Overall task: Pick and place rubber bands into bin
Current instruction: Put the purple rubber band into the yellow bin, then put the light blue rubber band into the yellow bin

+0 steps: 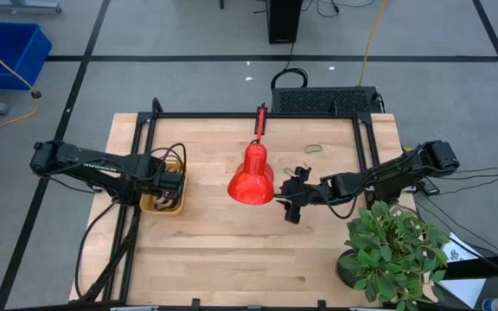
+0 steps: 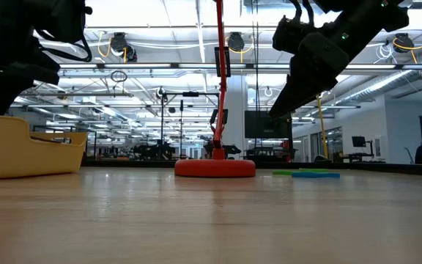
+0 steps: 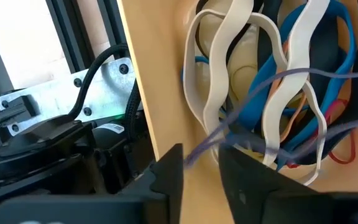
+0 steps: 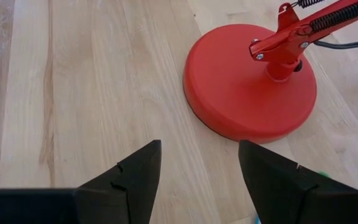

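The left gripper hangs over the bin, a small yellow tub near the table's left edge. In the left wrist view its two dark fingers stand a little apart, right above the tub's inner wall, and a thin purple band runs from the gap between them out across the heap. Whether that band is still pinched cannot be told. The rubber bands already in the tub lie tangled just ahead of the fingertips: white, blue, black, orange and red loops. Beside the tub, on the outer side of the claw, the black table frame and cabling crowd close, so little free room lies there.

The right gripper hovers clear of the wood, its jaws partly open and empty. Ahead of it sits the red lamp, whose round base lies near the fingertips but apart from them; bare tabletop opens to the side. A green band lies on the table behind this claw, toward the far frame rail. A potted plant stands close beside the right arm, at the table's near right corner.
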`<control>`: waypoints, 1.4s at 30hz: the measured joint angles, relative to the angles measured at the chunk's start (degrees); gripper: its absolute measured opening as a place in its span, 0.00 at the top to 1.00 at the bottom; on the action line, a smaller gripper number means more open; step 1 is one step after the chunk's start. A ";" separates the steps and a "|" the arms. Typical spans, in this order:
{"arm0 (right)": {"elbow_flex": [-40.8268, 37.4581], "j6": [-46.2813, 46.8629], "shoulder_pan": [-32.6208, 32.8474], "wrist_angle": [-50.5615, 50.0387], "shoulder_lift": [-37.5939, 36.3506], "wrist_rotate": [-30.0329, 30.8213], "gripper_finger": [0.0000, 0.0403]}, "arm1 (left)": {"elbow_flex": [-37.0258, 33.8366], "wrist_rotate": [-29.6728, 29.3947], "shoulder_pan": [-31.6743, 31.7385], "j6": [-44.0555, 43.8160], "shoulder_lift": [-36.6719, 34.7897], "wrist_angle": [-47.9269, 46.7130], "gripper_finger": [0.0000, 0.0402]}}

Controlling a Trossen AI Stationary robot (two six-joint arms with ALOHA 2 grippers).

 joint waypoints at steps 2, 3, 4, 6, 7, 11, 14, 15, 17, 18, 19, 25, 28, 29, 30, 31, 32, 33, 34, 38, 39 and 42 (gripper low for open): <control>0.00 -0.30 0.00 -0.40 0.00 0.00 0.47 | 0.00 -0.68 -0.01 0.16 0.00 0.34 0.68; 0.00 -0.57 0.00 -0.77 0.00 0.00 0.47 | 0.00 -1.35 0.00 0.34 0.00 0.72 0.66; 0.00 -1.02 0.02 -1.12 0.00 -0.04 0.47 | 0.00 -1.92 0.01 0.58 0.00 1.29 0.63; 0.00 -2.33 0.04 -2.14 0.00 -0.08 0.47 | 0.00 -2.59 0.01 0.71 0.00 2.54 0.60; 0.00 -3.08 0.04 -2.93 0.00 -0.10 0.47 | 0.00 -2.59 0.01 0.73 0.00 3.12 0.58; 0.00 -2.55 -0.12 -7.07 0.00 0.04 0.47 | 0.00 -2.63 0.01 0.75 0.00 5.78 0.54; -0.01 0.40 -1.01 -10.97 0.00 0.15 0.48 | 0.01 -3.00 0.00 1.17 0.00 7.53 0.52; -0.02 1.63 -1.40 -12.14 0.00 0.35 0.49 | 0.00 -3.08 0.01 1.49 0.00 8.14 0.52; -0.02 4.39 -2.35 -14.13 0.00 1.75 0.49 | 0.00 -3.19 0.01 2.42 0.00 9.46 0.52; -0.02 5.67 -2.92 -15.14 0.00 2.59 0.49 | 0.00 -3.33 -0.01 2.48 0.00 10.01 0.52; -0.02 6.72 -3.53 -16.02 0.00 3.25 0.49 | 0.00 -3.52 0.00 2.48 0.00 10.51 0.52; -0.18 9.36 -8.28 -18.80 0.00 -1.26 0.50 | 0.00 -3.64 0.01 2.63 0.00 13.90 0.53; -1.86 11.48 -10.80 -18.87 0.00 -4.20 0.51 | 0.01 -3.64 -0.01 2.63 0.00 15.38 0.54; -2.64 12.11 -11.55 -18.90 0.00 -4.88 0.52 | 0.02 -3.64 0.00 2.63 0.00 15.57 0.53; -3.57 12.24 -12.16 -18.79 0.00 -5.32 0.52 | 0.00 -3.64 0.01 2.63 0.00 15.48 0.53; -4.61 12.22 -12.57 -18.49 0.00 -5.80 0.53 | 0.00 -3.64 0.01 2.61 -0.02 15.44 0.53; -5.75 12.17 -12.87 -18.12 0.00 -5.86 0.53 | 0.00 -3.64 -0.01 2.61 -0.02 15.46 0.53; -6.85 12.18 -13.11 -17.60 0.00 -5.89 0.54 | 0.01 -3.64 -0.01 2.61 -0.02 15.48 0.53; -7.90 12.18 -13.33 -16.76 0.00 -6.02 0.54 | 0.00 -3.62 0.01 2.61 0.00 15.46 0.53; -11.13 12.29 -13.60 -11.37 -0.04 -7.40 0.55 | 0.00 -3.68 0.01 2.61 -0.02 15.46 0.52; -11.64 12.31 -13.60 -10.56 -0.10 -7.78 0.56 | 0.00 -3.99 -0.01 2.61 -0.02 15.46 0.52; -12.92 12.42 -13.60 -9.39 -0.24 -8.17 0.58 | 0.00 -5.00 0.01 2.60 -0.02 15.46 0.53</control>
